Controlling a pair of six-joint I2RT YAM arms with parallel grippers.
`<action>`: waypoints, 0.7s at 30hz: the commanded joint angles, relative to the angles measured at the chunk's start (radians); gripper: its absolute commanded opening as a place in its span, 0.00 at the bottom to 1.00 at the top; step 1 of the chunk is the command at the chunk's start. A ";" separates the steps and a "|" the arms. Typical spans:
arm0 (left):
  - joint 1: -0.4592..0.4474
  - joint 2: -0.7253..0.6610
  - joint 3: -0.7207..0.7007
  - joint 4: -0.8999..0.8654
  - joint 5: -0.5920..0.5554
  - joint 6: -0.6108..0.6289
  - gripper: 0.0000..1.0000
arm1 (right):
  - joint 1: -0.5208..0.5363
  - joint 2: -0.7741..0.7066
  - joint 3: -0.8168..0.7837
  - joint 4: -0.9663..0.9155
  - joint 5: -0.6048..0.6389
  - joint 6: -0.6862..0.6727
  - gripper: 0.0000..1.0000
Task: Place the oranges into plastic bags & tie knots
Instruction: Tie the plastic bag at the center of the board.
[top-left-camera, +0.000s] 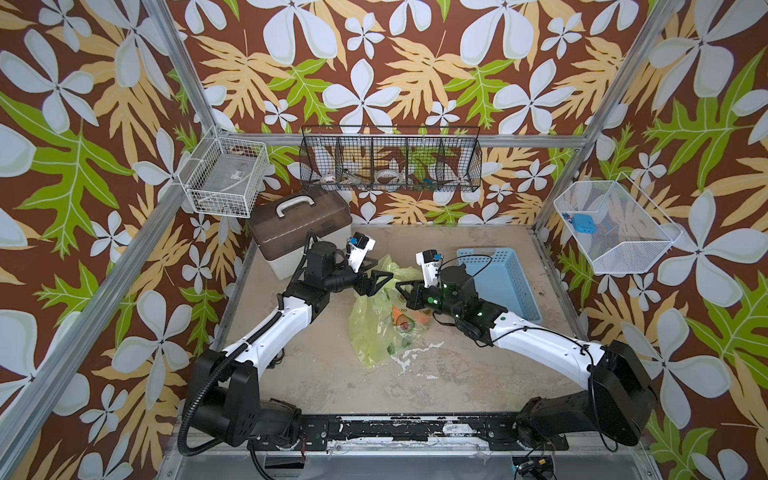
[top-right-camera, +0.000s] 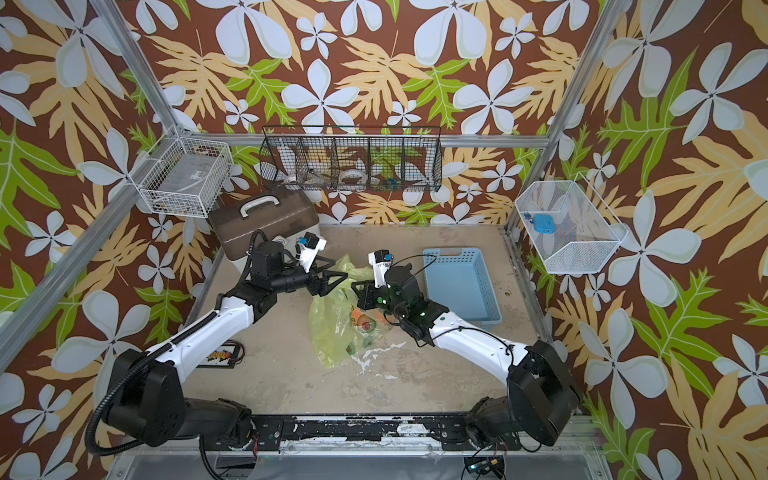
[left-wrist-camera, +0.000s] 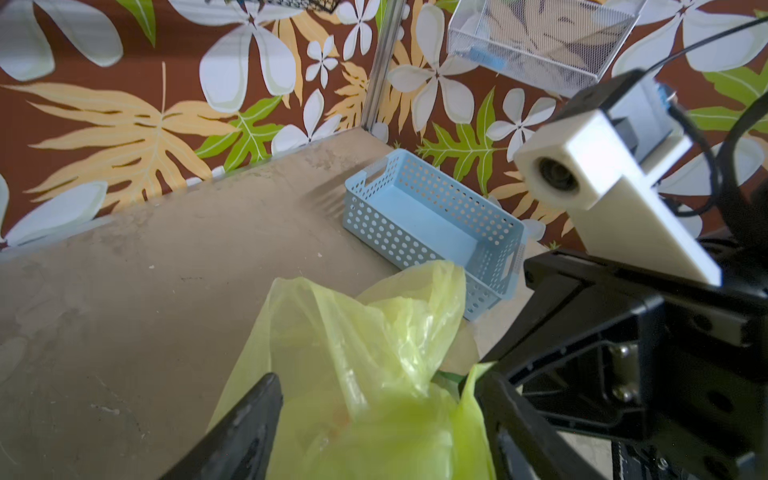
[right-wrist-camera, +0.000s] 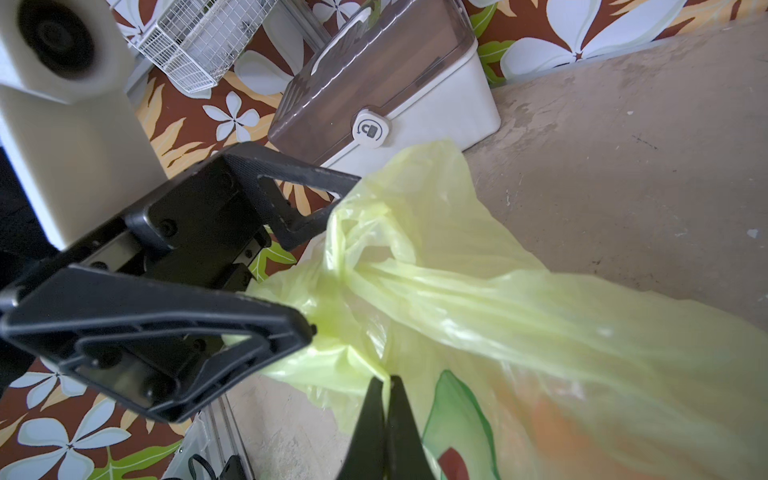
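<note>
Oranges (right-wrist-camera: 552, 411), which we log only as an orange blur, sit inside the thin yellow-green avocado-printed plastic bag (top-left-camera: 374, 328) on the grey bench (top-left-camera: 311, 374). Right hand (top-left-camera: 400, 285): pressed together, pinching the bunched neck, we judge to keep the tie taut. Left hand (top-left-camera: 384, 268): spread, straddling the twist. Beyond: light-blue perforated plastic basket (top-left-camera: 478, 252); brown-lidded white storage box (top-left-camera: 299, 224).

Translucent yellow-green plastic bag (top-left-camera: 374, 332), avocado-printed, neck gathered, hangs from the right gripper beside the light-blue basket (top-left-camera: 517, 291); oranges (right-wrist-camera: 561, 419) show blurred inside.

left gripper (left-wrist-camera: 378, 376) parted, yellow-green bag (left-wrist-camera: 332, 324) between jaws, blue basket (left-wrist-camera: 395, 237) beyond
</note>
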 joint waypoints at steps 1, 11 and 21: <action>0.001 -0.004 0.000 -0.056 0.021 0.031 0.78 | 0.003 0.003 0.007 0.025 -0.006 -0.003 0.00; 0.001 -0.042 0.023 -0.152 0.011 0.052 0.78 | 0.003 0.006 0.000 0.027 -0.005 -0.001 0.00; 0.001 -0.002 0.038 -0.203 0.008 0.090 0.46 | 0.003 0.009 0.000 0.034 -0.014 0.001 0.00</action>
